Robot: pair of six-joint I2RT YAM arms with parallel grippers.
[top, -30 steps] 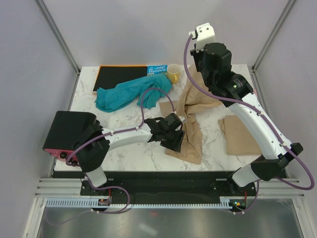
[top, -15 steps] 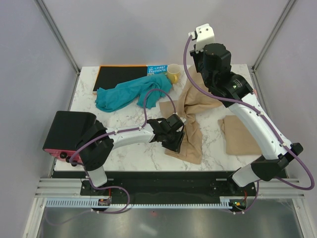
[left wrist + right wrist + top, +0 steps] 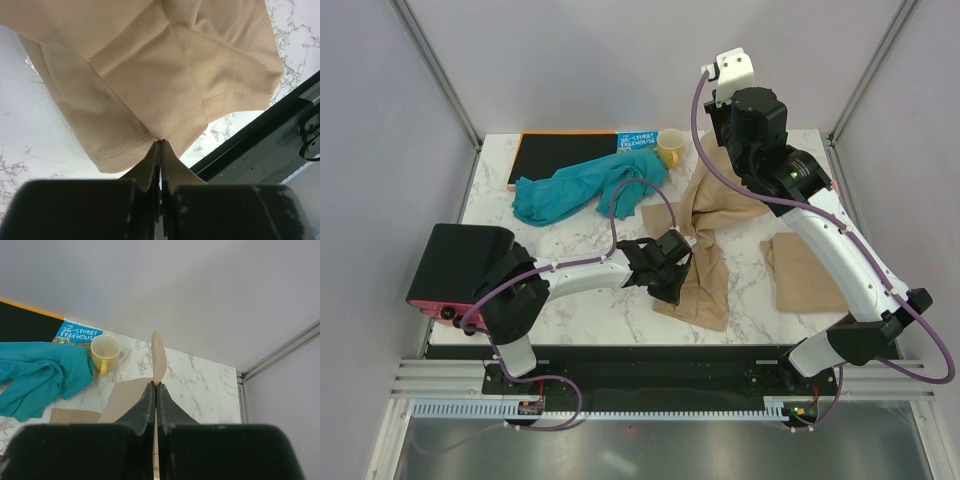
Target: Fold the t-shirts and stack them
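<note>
A tan t-shirt (image 3: 705, 235) hangs stretched between my two grippers over the middle of the table. My left gripper (image 3: 678, 285) is shut on its lower hem (image 3: 165, 134) near the front edge, the stitched seam bunching at the fingertips. My right gripper (image 3: 156, 384) is raised at the back and shut on a thin upper edge of the same shirt (image 3: 158, 355). A second tan t-shirt (image 3: 805, 270) lies folded flat at the right. A teal-blue garment (image 3: 575, 190) lies crumpled at the back left.
A yellow mug (image 3: 670, 148) and a picture book (image 3: 638, 140) sit at the back, next to a flat black board (image 3: 565, 157). The black front rail (image 3: 280, 130) runs just beyond the table edge under the left gripper.
My left gripper has closed from open onto the tan shirt's lower hem. The right arm has not moved.
</note>
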